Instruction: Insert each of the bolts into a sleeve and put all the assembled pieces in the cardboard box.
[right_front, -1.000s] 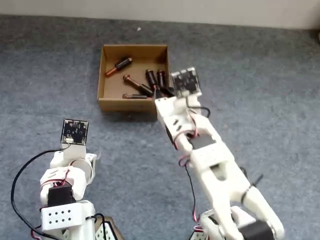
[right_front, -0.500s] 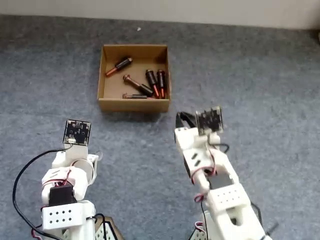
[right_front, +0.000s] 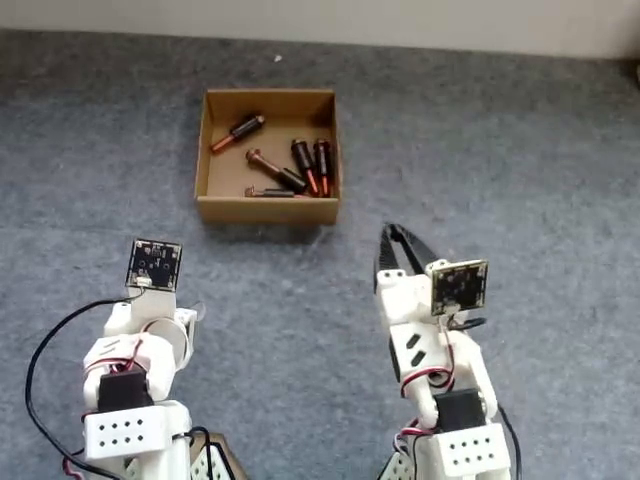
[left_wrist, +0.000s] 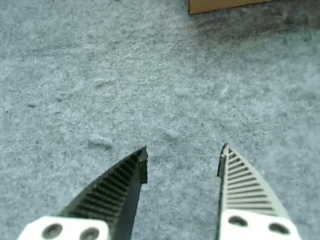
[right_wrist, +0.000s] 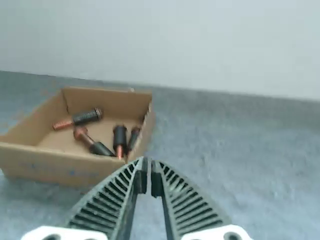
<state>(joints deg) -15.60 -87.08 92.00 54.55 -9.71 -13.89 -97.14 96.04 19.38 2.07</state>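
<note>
grey felt-like worktop (right_front: 520, 150), pale wall (right_wrist: 210, 40) behind it. cardboard box (right_front: 265, 209) sits open-topped on the worktop, toward the wall. several assembled pieces (right_front: 275, 170) lie loose on the box floor, dark sleeves with copper-coloured bolt ends showing. one piece lies angled near the box's far wall, on the left arm's side. two more lie side by side against the box wall on the right arm's side, and one lies along the box's near wall. right wrist view has the same pieces (right_wrist: 117, 137) inside the box (right_wrist: 50, 165). right tool (right_wrist: 148, 167) is on the near side of the box, well apart from it and pointing at it. its jaws are almost together with only a thin slit between the tips, and nothing is in them. from above, the right tool (right_front: 398, 245) sits off the box's near corner on the right arm's side, not touching. left tool (left_wrist: 184, 149) is spread wide and empty, with bare worktop between the tips. it is also on the near side of the box and apart from it, with one box corner (left_wrist: 225, 5) showing past the tips.
</note>
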